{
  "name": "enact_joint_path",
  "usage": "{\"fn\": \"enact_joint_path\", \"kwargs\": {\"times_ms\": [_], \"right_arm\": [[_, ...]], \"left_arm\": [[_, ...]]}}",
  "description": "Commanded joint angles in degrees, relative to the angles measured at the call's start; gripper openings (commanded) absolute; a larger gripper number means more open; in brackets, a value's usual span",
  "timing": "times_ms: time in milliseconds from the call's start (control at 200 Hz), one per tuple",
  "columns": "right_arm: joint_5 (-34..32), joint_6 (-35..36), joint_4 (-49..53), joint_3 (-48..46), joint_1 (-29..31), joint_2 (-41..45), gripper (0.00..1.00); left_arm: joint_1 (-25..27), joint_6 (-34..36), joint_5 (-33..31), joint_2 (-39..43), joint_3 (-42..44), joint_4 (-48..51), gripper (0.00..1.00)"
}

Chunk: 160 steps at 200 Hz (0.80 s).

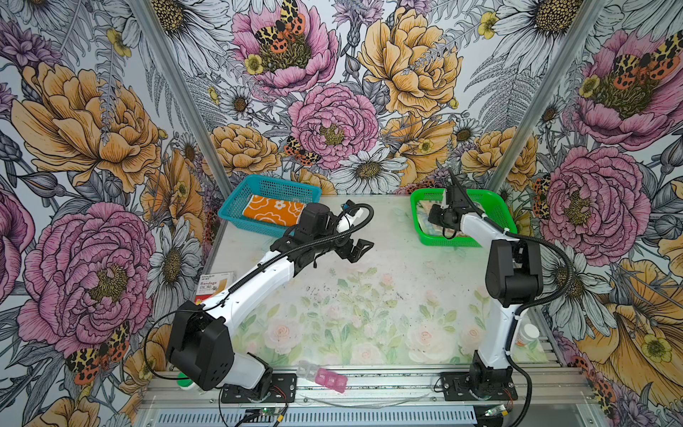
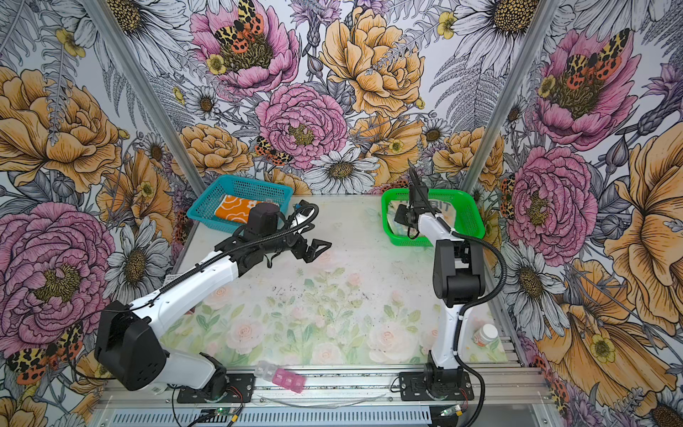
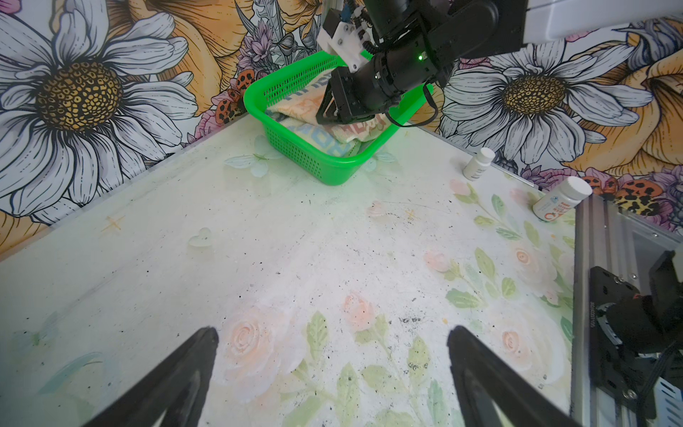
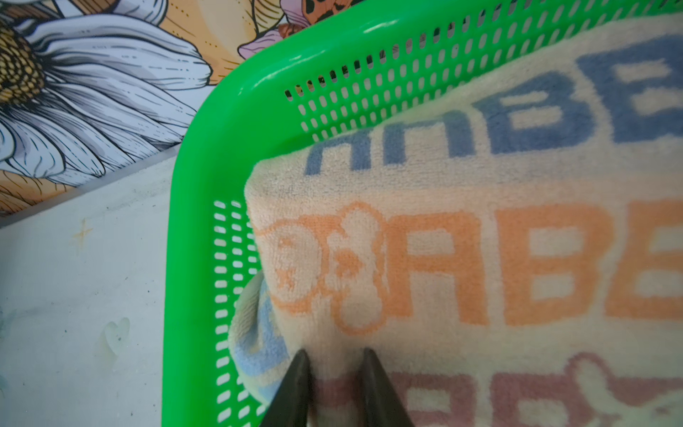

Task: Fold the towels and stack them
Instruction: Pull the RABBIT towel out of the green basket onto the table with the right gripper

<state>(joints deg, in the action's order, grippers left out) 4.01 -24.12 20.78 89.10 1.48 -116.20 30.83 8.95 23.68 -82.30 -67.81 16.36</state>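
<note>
Striped RABBIT towel (image 4: 443,258): soft, light terry, lying in the green basket (image 1: 449,242), upper right in a top view. Likely best pinched at its edge fold. Right hand (image 4: 336,369) is nipped narrowly onto that fold. Left hand (image 1: 356,251) is wide open, empty.

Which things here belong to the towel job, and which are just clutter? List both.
Job: orange flowered towel in the blue basket; RABBIT towel in the green basket.

Lying about: bandage box; pink pill organiser; white jar; small white bottle.
</note>
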Motion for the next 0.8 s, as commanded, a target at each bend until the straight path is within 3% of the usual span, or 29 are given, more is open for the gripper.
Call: {"fn": "enact_joint_path", "kwargs": {"times_ms": [0, 65, 375, 510, 600, 796], "right_arm": [[-1.1, 0.7, 1.1, 1.9, 0.1, -1.1, 0.1], [-1.2, 0.7, 1.2, 2.0, 0.1, -0.8, 0.0], [-4.3, 7.0, 2.9, 5.3, 1.6, 7.2, 0.0], [-2.3, 8.5, 3.8, 9.3, 2.5, 11.9, 0.0], [2.0, 9.3, 3.7, 13.6, 4.3, 13.9, 0.0], [21.0, 8.7, 3.6, 26.3, 10.5, 14.1, 0.0]], "left_arm": [[-0.4, -0.5, 1.6, -0.7, -0.4, -1.5, 0.99], [-0.5, -0.5, 1.6, -0.7, -0.4, -1.5, 0.99], [-0.5, -0.6, 1.7, -0.3, -0.6, -1.5, 0.99], [-0.6, -0.7, 1.5, 0.3, -0.5, -1.6, 0.99], [-0.8, -0.8, 1.6, 0.6, -0.4, -1.5, 0.99], [-2.7, -1.2, 0.0, 2.3, 0.1, -2.0, 0.99]]}}
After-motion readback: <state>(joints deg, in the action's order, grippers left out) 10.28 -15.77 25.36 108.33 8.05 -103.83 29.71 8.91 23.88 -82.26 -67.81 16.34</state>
